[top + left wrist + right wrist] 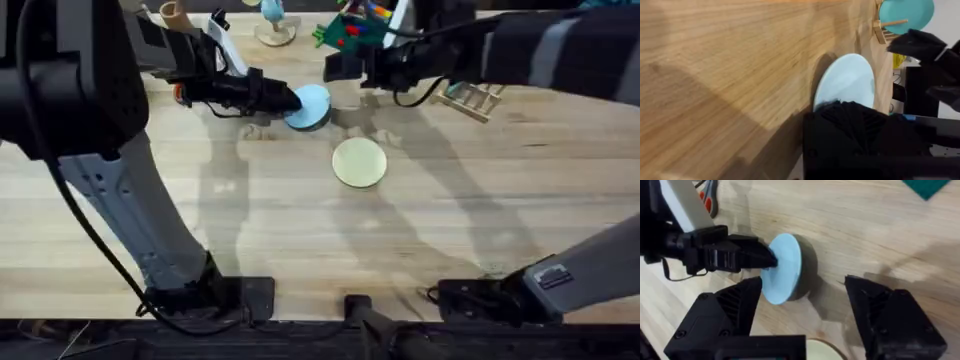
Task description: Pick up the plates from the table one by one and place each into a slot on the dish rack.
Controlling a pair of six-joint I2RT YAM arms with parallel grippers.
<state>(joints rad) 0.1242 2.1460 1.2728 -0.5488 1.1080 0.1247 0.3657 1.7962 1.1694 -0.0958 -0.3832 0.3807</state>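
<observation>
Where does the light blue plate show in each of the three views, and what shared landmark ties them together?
Overhead: light blue plate at upper centre, at the left gripper.
Left wrist: light blue plate right of centre, just above that gripper's own black fingers.
Right wrist: light blue plate left of centre, tilted off the table.
Shared landmark: the left gripper gripping the plate's edge.

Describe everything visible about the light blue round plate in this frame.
The light blue round plate is small, flat, plain and matte, with no pattern. It is tilted up on its edge, its lower rim at the light wooden plank table and casting a shadow there. The left gripper is clamped on its rim; its black fingers show in the right wrist view. The right gripper hangs open near it, not touching. The cream-yellow plate lies flat nearby, apart.
</observation>
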